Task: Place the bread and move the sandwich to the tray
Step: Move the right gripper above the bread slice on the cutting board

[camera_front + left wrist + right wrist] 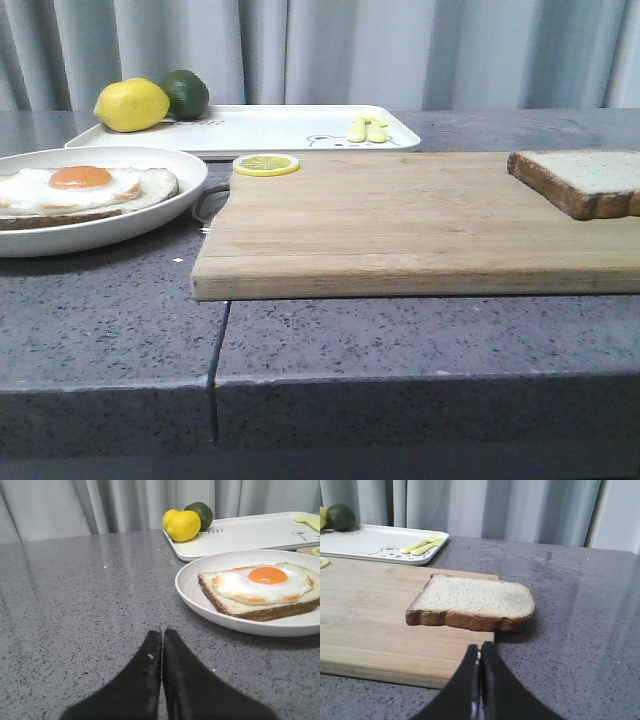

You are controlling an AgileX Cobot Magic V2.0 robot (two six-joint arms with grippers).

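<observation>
— Where is the bread (pixel 590 180)?
— It lies flat at the right end of the wooden cutting board (pixel 400 225), with one corner hanging past the board's edge over the grey counter (pixel 400 340). Nothing touches it.

— And the sandwich (pixel 85 190)?
— It is an egg-topped slice on a round white plate (pixel 160 215) at the left of the counter, just beside the board's left end. The yolk faces up.

— The tray (pixel 270 130)?
— It sits behind the plate and the board, near the curtain (pixel 350 50). A lemon (pixel 130 105) and an avocado (pixel 186 93) rest on its left end, and a small yellow fork and spoon (pixel 367 128) lie by the bear drawing at its right end. A lemon slice (pixel 266 164) lies on the board's far left corner, just in front of the tray.

— What are the arms doing?
— The left gripper (pixel 162 632) is low over bare counter, near the plate, its fingers pressed together with nothing between them. The right gripper (pixel 480 650) is near the bread, over the board's edge, its fingers likewise pressed together and holding nothing. Neither arm appears in the front view.
</observation>
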